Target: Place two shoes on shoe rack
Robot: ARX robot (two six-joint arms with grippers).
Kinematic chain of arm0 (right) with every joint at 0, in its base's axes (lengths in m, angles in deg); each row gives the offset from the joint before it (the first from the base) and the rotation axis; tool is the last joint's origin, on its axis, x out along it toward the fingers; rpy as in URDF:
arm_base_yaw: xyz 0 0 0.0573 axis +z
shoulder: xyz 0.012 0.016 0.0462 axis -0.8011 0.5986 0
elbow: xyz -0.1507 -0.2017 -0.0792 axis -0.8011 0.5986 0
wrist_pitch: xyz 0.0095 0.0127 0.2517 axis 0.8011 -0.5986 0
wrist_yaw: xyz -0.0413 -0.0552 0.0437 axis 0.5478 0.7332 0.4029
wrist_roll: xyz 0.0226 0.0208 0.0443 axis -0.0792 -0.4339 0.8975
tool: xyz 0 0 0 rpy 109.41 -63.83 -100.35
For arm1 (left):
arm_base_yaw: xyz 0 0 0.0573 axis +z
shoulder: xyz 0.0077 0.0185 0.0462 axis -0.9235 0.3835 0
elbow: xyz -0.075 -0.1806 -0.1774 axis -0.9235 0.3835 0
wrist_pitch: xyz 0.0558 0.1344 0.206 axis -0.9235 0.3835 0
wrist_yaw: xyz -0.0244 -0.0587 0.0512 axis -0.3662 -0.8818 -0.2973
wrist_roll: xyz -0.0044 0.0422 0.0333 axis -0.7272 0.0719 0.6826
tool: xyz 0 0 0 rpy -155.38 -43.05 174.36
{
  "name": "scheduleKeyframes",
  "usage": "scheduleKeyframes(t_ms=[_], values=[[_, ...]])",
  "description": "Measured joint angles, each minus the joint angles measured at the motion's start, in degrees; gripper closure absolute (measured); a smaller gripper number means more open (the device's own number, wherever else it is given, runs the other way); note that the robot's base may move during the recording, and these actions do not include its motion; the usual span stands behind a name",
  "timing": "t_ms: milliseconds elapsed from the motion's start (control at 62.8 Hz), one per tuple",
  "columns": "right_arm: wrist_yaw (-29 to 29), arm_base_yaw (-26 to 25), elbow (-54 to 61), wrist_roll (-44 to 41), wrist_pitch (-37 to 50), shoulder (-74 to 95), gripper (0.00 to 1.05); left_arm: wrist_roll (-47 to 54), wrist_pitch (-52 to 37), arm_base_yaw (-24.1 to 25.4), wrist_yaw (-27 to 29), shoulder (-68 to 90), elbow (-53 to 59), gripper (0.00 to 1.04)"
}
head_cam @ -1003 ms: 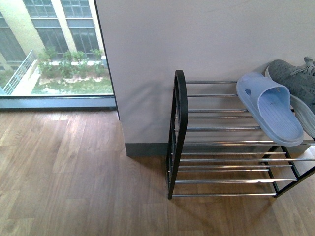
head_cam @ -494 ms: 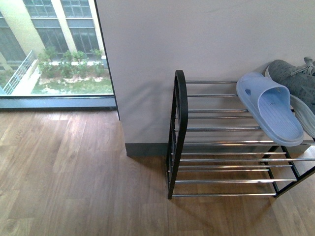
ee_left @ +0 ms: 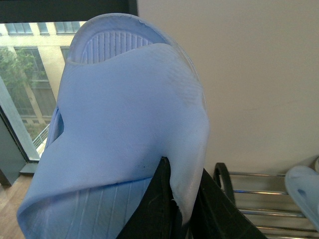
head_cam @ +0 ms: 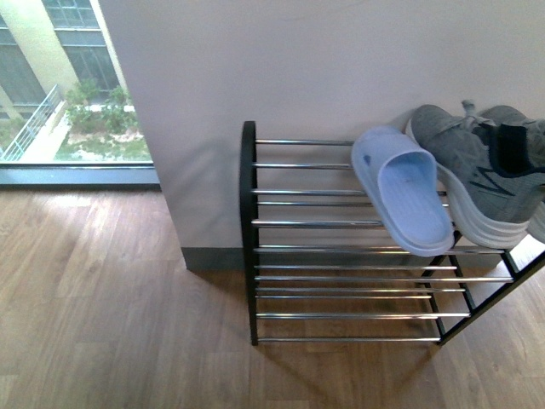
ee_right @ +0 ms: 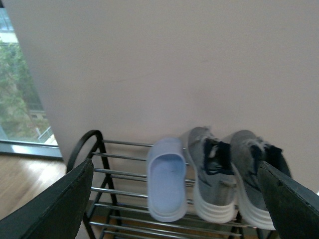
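The shoe rack (head_cam: pixel 341 223), with black side frames and chrome rods, stands against the wall. On its top tier lies one pale blue slide (head_cam: pixel 402 189), and beside it two grey sneakers (head_cam: pixel 473 175) with white soles. Neither arm shows in the front view. My left gripper (ee_left: pixel 182 199) is shut on the strap edge of a second pale blue slide (ee_left: pixel 124 124), held up left of the rack (ee_left: pixel 249 191). My right gripper (ee_right: pixel 174 167) is open and empty, hovering in front of the rack (ee_right: pixel 114 174), facing the racked slide (ee_right: pixel 167 179) and the sneakers (ee_right: pixel 214 174).
A white wall (head_cam: pixel 341 60) rises behind the rack, with a grey skirting at its foot. A tall window (head_cam: pixel 60 85) is to the left. Wooden floor (head_cam: pixel 102 324) spreads in front and to the left of the rack.
In the front view the rack and the shoes now sit further left in the picture, and both grey sneakers show more fully.
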Motion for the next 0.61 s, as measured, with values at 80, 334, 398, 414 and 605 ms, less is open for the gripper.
scheduleKeyframes(t_ms=[80, 334, 398, 414, 605], values=[[0.2, 0.0, 0.0, 0.0, -0.1, 0.0, 0.09, 0.0, 0.0, 0.0, -0.3, 0.0, 0.0, 1.00], [0.4, 0.1, 0.0, 0.0, -0.1, 0.0, 0.09, 0.0, 0.0, -0.2, -0.4, 0.2, 0.0, 1.00], [0.4, 0.1, 0.0, 0.0, -0.1, 0.0, 0.09, 0.0, 0.0, -0.2, -0.4, 0.2, 0.0, 1.00], [0.4, 0.1, 0.0, 0.0, -0.1, 0.0, 0.09, 0.0, 0.0, -0.2, -0.3, 0.2, 0.0, 1.00], [0.4, 0.1, 0.0, 0.0, -0.1, 0.0, 0.09, 0.0, 0.0, -0.2, -0.2, 0.2, 0.0, 1.00]])
